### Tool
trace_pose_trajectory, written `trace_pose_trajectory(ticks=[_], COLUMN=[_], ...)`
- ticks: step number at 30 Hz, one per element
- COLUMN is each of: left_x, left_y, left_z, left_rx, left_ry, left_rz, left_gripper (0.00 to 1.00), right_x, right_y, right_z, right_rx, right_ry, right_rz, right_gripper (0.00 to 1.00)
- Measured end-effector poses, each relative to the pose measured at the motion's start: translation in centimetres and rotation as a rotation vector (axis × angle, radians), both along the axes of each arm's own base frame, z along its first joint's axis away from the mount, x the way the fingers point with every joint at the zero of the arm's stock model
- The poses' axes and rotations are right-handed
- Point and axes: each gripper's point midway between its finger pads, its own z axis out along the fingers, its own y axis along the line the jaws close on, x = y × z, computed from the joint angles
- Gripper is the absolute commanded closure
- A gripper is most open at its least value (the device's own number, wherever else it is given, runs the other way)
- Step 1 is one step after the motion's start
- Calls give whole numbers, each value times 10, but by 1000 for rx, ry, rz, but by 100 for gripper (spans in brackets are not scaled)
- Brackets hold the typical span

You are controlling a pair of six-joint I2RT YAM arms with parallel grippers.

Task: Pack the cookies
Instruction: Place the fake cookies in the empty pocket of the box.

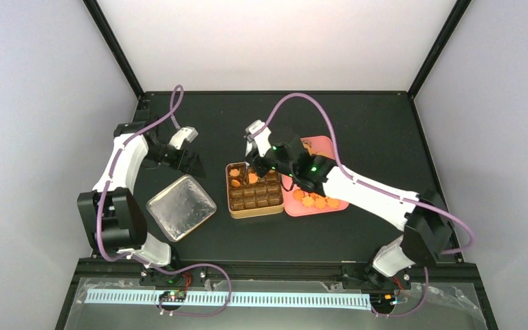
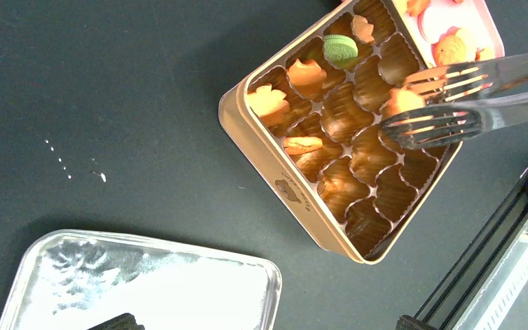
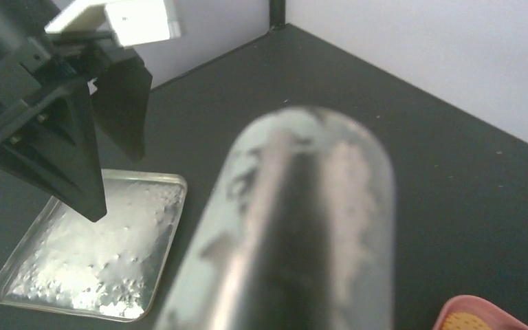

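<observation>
The brown compartmented tin (image 1: 265,206) lies mid-table. In the left wrist view several orange cookies (image 2: 269,102) and one green cookie (image 2: 340,48) sit in the tin's (image 2: 282,175) far compartments; the near ones hold none. My right gripper (image 1: 258,162) is shut on the metal tongs (image 2: 467,96), which pinch an orange cookie (image 2: 402,101) over the tin. The tongs' handle (image 3: 302,227) fills the right wrist view, hiding the fingers. More orange cookies (image 1: 314,201) lie on the pink plate (image 1: 330,148). My left gripper (image 1: 188,161) hovers open and empty left of the tin.
The silver tin lid (image 1: 181,206) lies left of the tin, below my left gripper; it also shows in the left wrist view (image 2: 144,282) and the right wrist view (image 3: 89,254). White crumbs (image 2: 100,177) dot the black table. The table's frame rail (image 2: 502,261) runs close by the tin.
</observation>
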Motion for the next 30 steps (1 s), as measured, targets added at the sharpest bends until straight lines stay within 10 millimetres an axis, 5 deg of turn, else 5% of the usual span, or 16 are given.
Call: trace_pose_trajectory(ticks=[11,30], left_x=[-2,-2], left_y=[7,12], left_z=[2,-11], left_rx=[57,93], left_ry=[-67,-64], left_rz=[21,28], left_gripper=[1,1], right_x=[12,24], right_y=[31,40], right_z=[-40,-38], right_rx=[-52,-46], right_ry=[38,4], right_rz=[35,18], right_gripper=[80,63])
